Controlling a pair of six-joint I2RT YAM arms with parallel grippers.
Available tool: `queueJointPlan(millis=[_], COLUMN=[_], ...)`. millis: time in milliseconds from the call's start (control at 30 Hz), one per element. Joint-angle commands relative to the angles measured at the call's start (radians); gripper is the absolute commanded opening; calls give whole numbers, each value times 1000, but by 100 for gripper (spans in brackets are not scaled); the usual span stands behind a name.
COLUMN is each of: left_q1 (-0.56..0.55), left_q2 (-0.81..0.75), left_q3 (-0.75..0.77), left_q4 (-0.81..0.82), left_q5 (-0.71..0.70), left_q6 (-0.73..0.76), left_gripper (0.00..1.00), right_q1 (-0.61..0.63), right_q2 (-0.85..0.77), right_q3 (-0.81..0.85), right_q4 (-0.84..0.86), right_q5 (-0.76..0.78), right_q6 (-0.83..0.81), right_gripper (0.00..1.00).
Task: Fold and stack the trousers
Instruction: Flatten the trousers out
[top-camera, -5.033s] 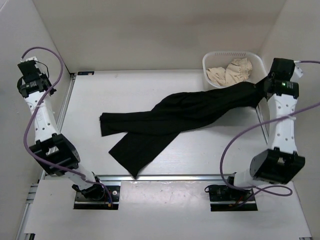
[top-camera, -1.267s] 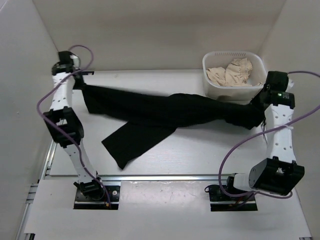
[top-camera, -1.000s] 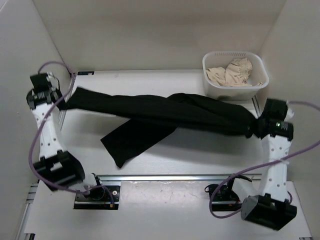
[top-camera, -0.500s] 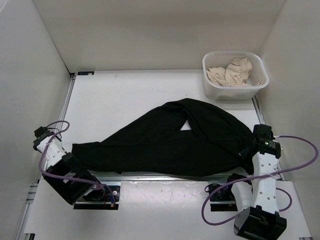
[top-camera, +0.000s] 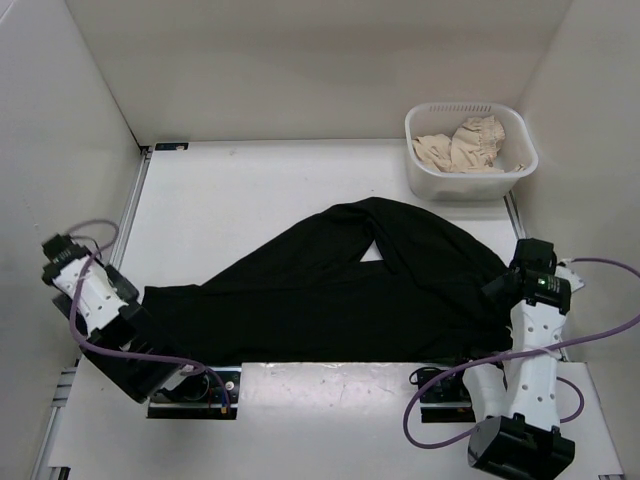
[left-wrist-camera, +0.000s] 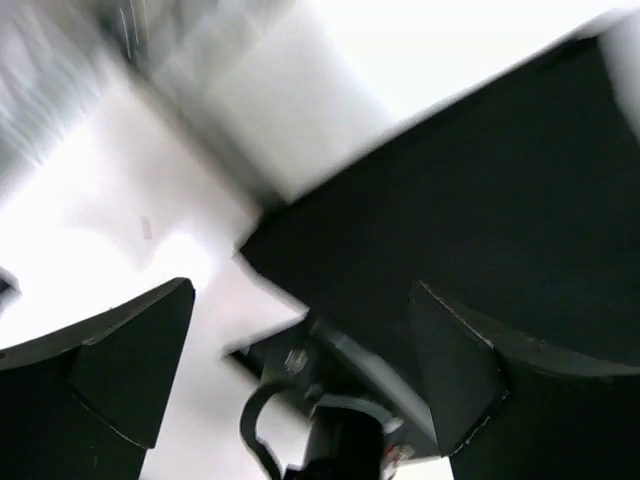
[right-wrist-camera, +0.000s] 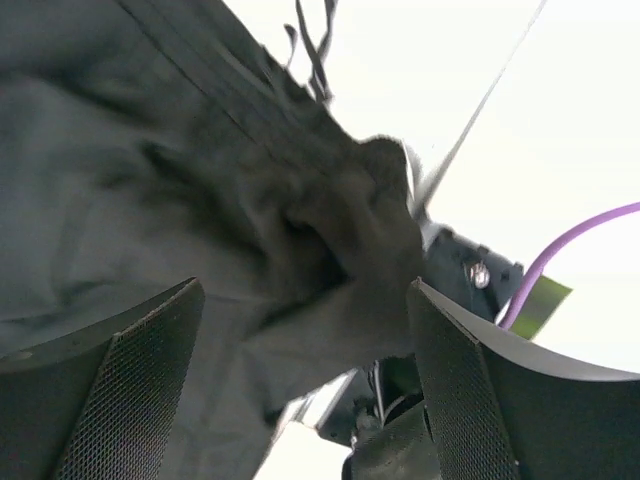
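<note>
As we look down, trousers (top-camera: 330, 290): black, spread across the surface (top-camera: 250, 190) toward 6 o'clock — near edge.
Left fingers (left-wrist-camera: 120, 370): apart, at the 8 o'clock end.
Right fingers (right-wrist-camera: 470, 370): apart, over cloth.

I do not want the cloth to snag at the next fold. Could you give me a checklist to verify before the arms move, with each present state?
1. Left gripper free of cloth: ok, jaws wide, nothing between them.
2. Right gripper free of cloth: ok, jaws wide, cloth bunched beneath.
3. Trousers lying flat: not ok, rumpled, with the right end bunched.
4. Trousers apart from basket: ok.
5. Near hem inside the table edge: cannot tell.
</note>
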Motion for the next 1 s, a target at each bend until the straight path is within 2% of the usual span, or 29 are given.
queueJointPlan(millis=[0, 33, 100, 133, 200, 233, 367, 467, 600, 667, 733, 767, 800, 833, 867, 900, 967], left_q1=[-65, -150, -284, -443, -607, -763, -1017, -1091, -1101, -1113, -1134, -1134, -1134, -1134, -1134, -1124, -1101], left_q2=[-2, 11, 37, 52, 96, 159, 349, 534, 692, 741, 755, 764, 784, 793, 804, 814, 804], left_q3=[224, 288, 324, 333, 333, 333, 368, 431, 526, 527, 465, 439, 416, 387, 387, 387, 459], left_q4=[2, -12, -12, 2, 35, 46, 152, 171, 181, 168, 183, 200, 221, 270, 286, 296, 310], left_q5=[163, 217, 217, 217, 188, 188, 232, 233, 191, 191, 145, 107, 10, -46, -94, -129, -156], left_q6=[-1, -1, -1, -1, -1, -1, -1, -1, -1, -1, -1, -1, -1, -1, -1, -1, -1], left_gripper=[100, 100, 100, 100, 100, 100, 100, 100, 100, 97, 94, 87, 78, 65, 46, 20, 18], right_q1=[-4, -4, 5, 14, 41, 54, 109, 109, 109, 109, 109, 109, 109, 109, 109, 109, 80], right_q2=[17, 36, 54, 76, 103, 141, 267, 336, 358, 367, 367, 367, 367, 367, 376, 390, 412], right_q3=[132, 149, 175, 175, 166, 166, 127, 58, -45, -88, -107, -122, -122, -136, -147, -147, -171], right_q4=[43, 55, 110, 133, 205, 227, 282, 329, 403, 415, 415, 415, 415, 415, 399, 399, 388], right_q5=[76, 64, -14, -48, -104, -130, -220, -296, -319, -295, -272, -249, -237, -223, -202, -160, -151], right_q6=[-77, -91, -137, -149, -169, -183, -174, -117, -74, -42, -27, -27, -2, 8, 22, 38, 47], right_gripper=[87, 88, 88, 88, 88, 88, 89, 89, 91, 91, 91, 91, 91, 91, 91, 91, 91])
